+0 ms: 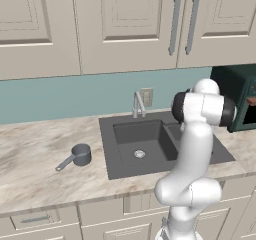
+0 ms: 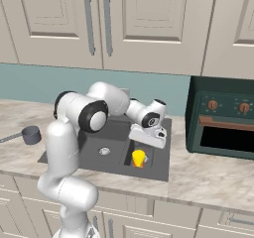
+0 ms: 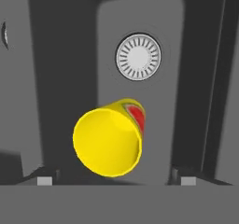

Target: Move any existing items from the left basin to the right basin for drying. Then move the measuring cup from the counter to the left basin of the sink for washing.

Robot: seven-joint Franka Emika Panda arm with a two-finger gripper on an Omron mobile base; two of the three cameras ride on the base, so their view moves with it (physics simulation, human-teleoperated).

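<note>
Tool (image 2: 145,144) hovers over narrower right basin (image 2: 149,162) of dark grey double sink, jaws spread wide, holding nothing. Small yellow tapered cup with red-orange lower part (image 3: 109,141) sits in that basin, between fingertips (image 3: 44,180) but untouched, near round silver drain (image 3: 138,57). First step looks done. Small dark grey metal measuring cup with long handle (image 1: 77,156) waits on marbled surface (image 1: 35,159), left basin (image 1: 137,141) bare.

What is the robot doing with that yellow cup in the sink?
The robot arm reaches over the dark sink. Its gripper is open just above the yellow cup, which sits in the narrow right basin near the round drain. The wider left basin holds nothing. The grey measuring cup waits on the counter.
</note>
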